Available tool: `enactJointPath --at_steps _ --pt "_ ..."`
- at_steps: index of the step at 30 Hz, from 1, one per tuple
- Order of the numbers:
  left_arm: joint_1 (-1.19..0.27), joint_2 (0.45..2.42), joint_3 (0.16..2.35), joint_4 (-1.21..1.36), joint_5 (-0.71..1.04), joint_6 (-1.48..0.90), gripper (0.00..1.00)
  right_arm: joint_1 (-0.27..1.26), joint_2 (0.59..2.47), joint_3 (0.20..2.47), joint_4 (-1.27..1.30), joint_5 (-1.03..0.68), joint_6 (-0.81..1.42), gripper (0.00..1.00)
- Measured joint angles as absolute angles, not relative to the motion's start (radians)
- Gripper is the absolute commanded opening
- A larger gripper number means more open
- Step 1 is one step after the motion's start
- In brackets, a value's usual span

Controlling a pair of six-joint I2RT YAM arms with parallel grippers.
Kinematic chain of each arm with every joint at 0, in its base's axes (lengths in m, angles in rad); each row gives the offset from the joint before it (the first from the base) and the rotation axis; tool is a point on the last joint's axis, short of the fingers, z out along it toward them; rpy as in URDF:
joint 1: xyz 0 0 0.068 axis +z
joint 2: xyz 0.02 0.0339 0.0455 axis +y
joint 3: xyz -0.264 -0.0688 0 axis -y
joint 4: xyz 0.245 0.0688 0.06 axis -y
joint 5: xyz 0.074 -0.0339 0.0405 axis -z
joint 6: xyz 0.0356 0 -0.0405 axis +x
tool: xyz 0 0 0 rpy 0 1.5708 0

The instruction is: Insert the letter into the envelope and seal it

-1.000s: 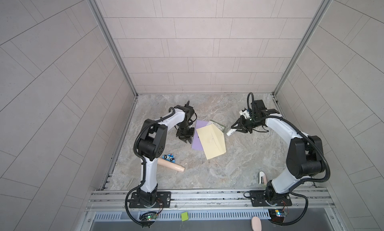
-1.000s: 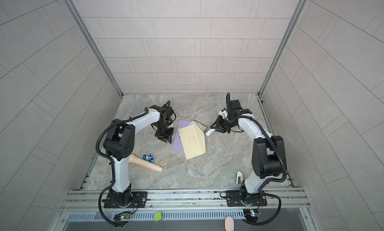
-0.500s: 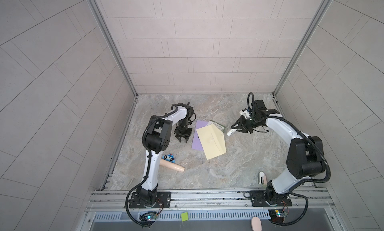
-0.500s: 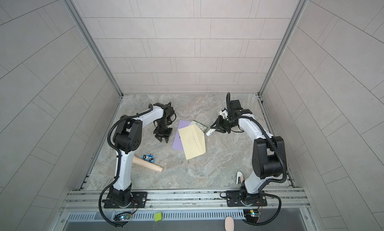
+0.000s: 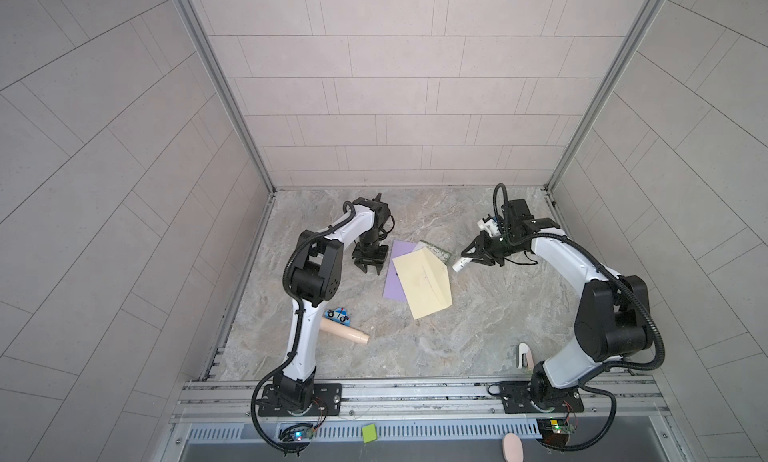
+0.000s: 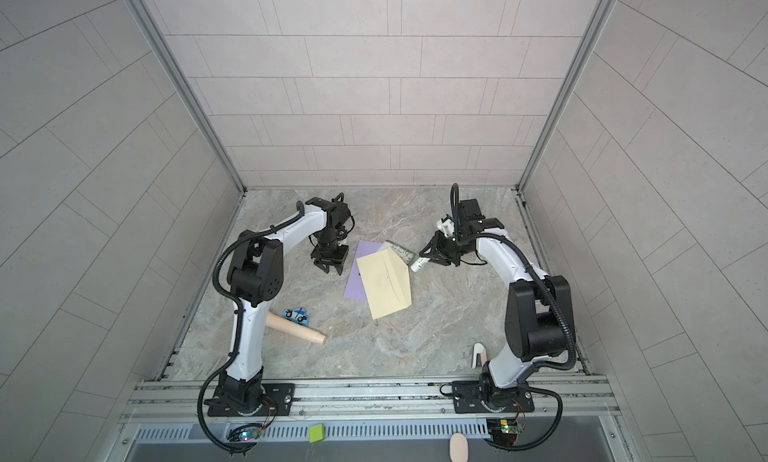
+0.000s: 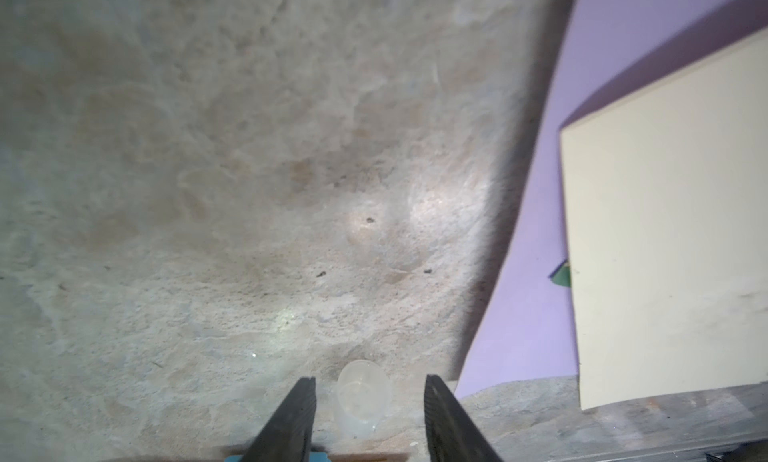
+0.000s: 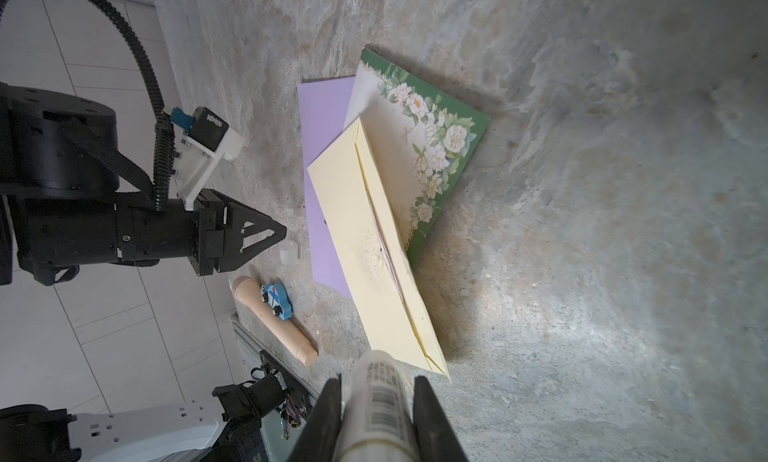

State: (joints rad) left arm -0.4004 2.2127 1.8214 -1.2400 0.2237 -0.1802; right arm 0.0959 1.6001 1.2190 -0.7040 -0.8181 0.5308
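The marble desk [image 5: 478, 322] carries the cream envelope [image 5: 424, 283] near its middle, lying flat and turned at an angle. A purple sheet [image 5: 395, 277] lies under it and shows along the envelope's 9 o'clock side. The flowered letter [image 5: 436, 250] sticks out at the envelope's 1 o'clock corner. I cannot tell whether it sits in the pocket or only beneath it.

The left hand [image 5: 370, 268] hangs at the envelope's 10 o'clock, just beside the sheet, with its fingers [image 7: 299, 410] apart and gripping nothing. The right hand [image 5: 471, 258] is at the envelope's 2 o'clock, clamped on a white glue stick [image 8: 380, 401] whose tip is near the envelope's corner.

A wooden dowel [image 5: 345, 332] lies at the envelope's 8 o'clock, well apart from it, with a toy car [image 5: 337, 313] touching it. A clear cap [image 7: 363, 397] stands on the desk between the left fingers, touching neither.
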Motion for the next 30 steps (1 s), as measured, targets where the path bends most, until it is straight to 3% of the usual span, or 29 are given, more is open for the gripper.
enactJointPath --at_steps 10,14,21,24,30 --pt "-0.574 1.855 1.589 -0.884 0.410 -0.086 0.67 0.209 1.605 1.288 -0.706 -0.834 0.511 0.00" --pt "-0.640 1.800 1.495 -0.735 0.484 -0.070 0.71 0.263 1.632 1.309 -0.677 -0.884 0.529 0.00" --pt "-0.659 1.791 1.430 -0.576 0.504 -0.070 0.70 0.281 1.645 1.311 -0.619 -0.962 0.592 0.00" --pt "-0.659 1.791 1.430 -0.532 0.508 -0.072 0.60 0.275 1.646 1.311 -0.599 -0.985 0.610 0.00" --pt "-0.664 1.791 1.431 -0.506 0.555 -0.067 0.14 0.273 1.661 1.312 -0.569 -1.008 0.633 0.00"
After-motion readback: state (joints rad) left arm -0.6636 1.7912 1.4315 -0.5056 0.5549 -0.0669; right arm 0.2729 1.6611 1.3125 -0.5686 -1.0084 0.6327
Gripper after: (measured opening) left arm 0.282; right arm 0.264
